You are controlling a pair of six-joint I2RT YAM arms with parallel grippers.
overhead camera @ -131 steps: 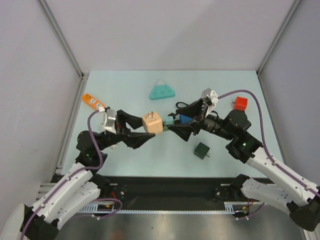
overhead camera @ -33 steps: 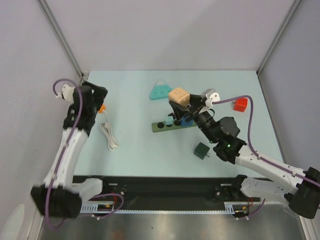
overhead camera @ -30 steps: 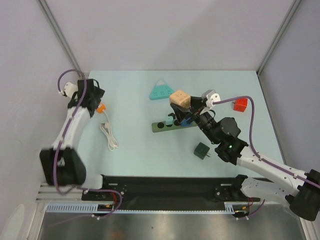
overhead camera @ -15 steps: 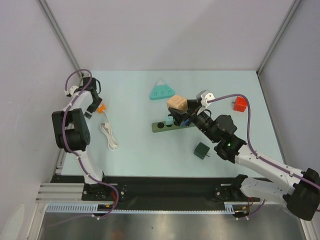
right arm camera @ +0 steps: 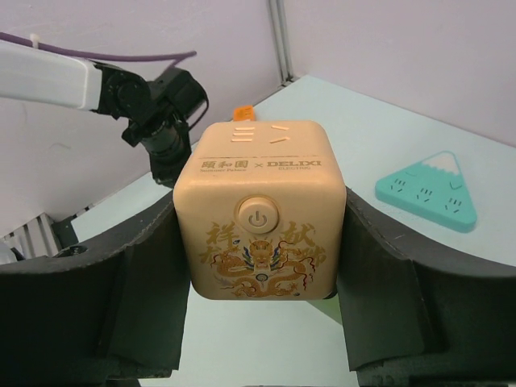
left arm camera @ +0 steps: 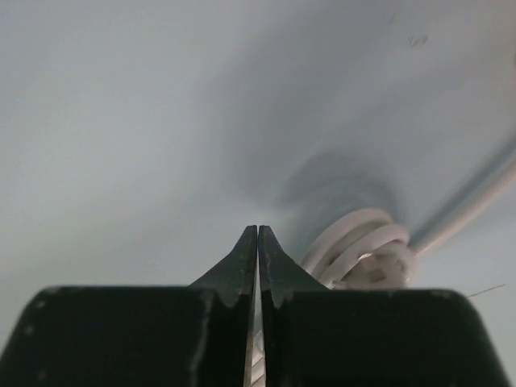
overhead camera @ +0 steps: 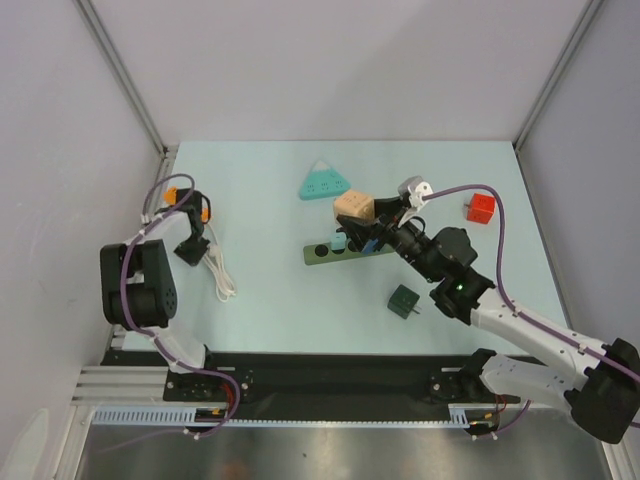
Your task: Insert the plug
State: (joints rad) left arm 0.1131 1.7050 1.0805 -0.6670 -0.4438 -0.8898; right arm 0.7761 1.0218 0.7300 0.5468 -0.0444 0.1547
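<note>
Right wrist view: end effector (right arm camera: 260, 205) covers cube plug's (right arm camera: 260, 250) sides.

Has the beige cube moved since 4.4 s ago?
Yes. The beige cube went right and up in the top view, closer to the teal triangle socket.

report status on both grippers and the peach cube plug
Right gripper shut on peach cube plug, held up near dark green strip, not inserted. Left gripper shut, empty, down by white cable. On the strip: teal plug, blue plug.
</note>
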